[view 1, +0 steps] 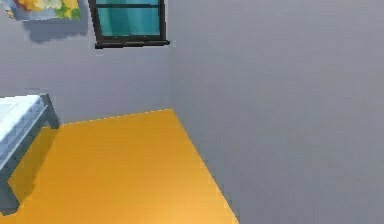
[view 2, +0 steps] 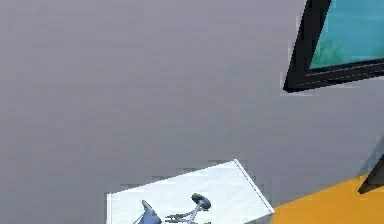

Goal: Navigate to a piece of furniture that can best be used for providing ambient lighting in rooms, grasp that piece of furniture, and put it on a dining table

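**Lamp perhaps found, not yet lifted**

The grey wall [view 1: 290, 90] takes up most of both views, and the orange floor [view 1: 130, 170] runs up to it in the forward view. A dark-framed window [view 1: 128, 20] with teal glass sits high ahead, and a second window [view 2: 345, 40] sits at the arm side view's upper right. A pale blue-grey piece of furniture [view 1: 20, 115] on legs stands at the forward view's left edge; I cannot tell whether it is a bed or a table. A white table [view 2: 230, 185] lies at the arm side view's bottom, close to the wall. On it rest a small grey thing [view 2: 197, 203], a round head on a thin bent stem, and near it a bluish thing [view 2: 148, 211]. I judge the small grey thing may be the lamp sought. It rests on that surface, so the grasp and the carry to a dining table are both left to do. How the jaws stand cannot be told, nor where the small grey thing lies relative to them
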You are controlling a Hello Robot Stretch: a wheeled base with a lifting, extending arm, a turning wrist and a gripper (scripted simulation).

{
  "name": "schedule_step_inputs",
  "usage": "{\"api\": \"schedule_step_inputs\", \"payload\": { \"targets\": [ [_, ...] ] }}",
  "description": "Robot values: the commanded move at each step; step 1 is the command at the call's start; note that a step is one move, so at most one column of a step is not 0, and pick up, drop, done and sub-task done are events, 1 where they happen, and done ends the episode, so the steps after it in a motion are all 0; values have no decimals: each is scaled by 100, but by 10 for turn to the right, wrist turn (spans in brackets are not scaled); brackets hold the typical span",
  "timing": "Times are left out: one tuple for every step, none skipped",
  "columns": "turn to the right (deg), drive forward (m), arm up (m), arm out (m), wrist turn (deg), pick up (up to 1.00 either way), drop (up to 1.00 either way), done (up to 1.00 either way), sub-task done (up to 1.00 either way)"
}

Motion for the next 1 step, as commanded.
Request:
{"api": "schedule_step_inputs", "payload": {
  "targets": [
    [0, 0, 0, 0, 0, 100, 0, 0, 0]
  ]
}}
